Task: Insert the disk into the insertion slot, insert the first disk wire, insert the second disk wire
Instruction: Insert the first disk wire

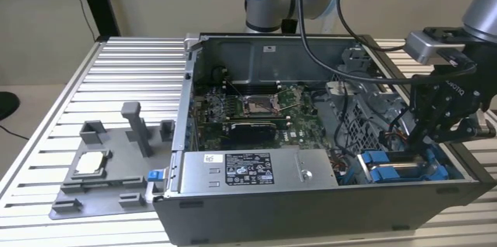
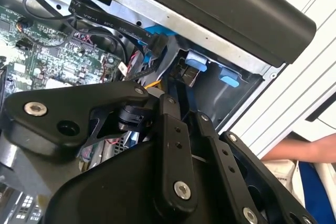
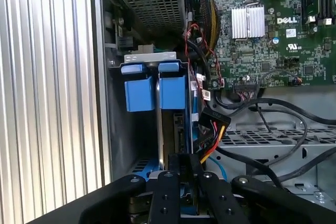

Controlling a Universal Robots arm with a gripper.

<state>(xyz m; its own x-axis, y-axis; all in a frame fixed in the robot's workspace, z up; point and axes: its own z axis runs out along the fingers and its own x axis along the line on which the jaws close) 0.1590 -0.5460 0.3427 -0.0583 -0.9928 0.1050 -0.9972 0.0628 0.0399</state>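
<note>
On the ribbed table (image 1: 116,66), the insertion slot (image 1: 397,170) shows bright blue tabs (image 3: 139,92).

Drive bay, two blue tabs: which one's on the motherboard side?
The blue tab next to the wire bundle. The other blue tab sits against the case side wall, away from the motherboard.

Insertion slot (image 3: 139,93): dark grey bay, blue tabs, in case corner; disk (image 3: 179,129), blue-framed, edge-on inside it.
</note>
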